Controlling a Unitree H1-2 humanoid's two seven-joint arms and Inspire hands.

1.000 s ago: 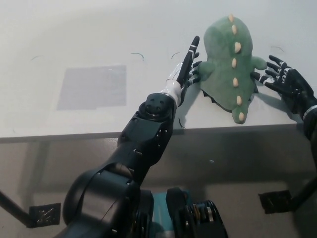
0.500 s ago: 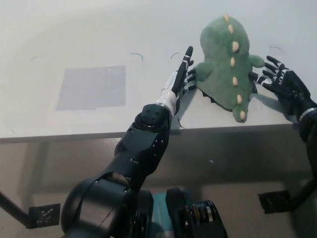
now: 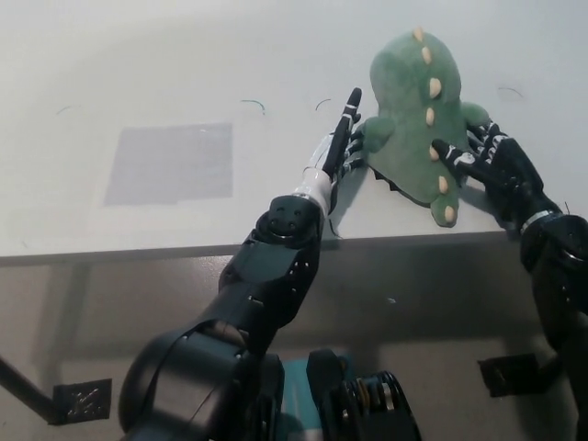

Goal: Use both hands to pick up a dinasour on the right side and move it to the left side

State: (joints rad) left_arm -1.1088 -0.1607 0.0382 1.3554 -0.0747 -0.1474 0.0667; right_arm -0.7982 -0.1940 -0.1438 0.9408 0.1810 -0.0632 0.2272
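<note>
White table (image 3: 138, 55), dinosaur (image 3: 413, 110), grey patch (image 3: 170, 163)

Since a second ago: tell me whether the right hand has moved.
Yes. The right hand has shifted leftward toward the grey patch, and now lies against the green dinosaur; the table looks unshifted.

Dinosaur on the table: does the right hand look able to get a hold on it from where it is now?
Probably yes. The right hand already lies against the green dinosaur with fingers spread, its right side between thumb and fingers; the left hand flanks its other side.
</note>
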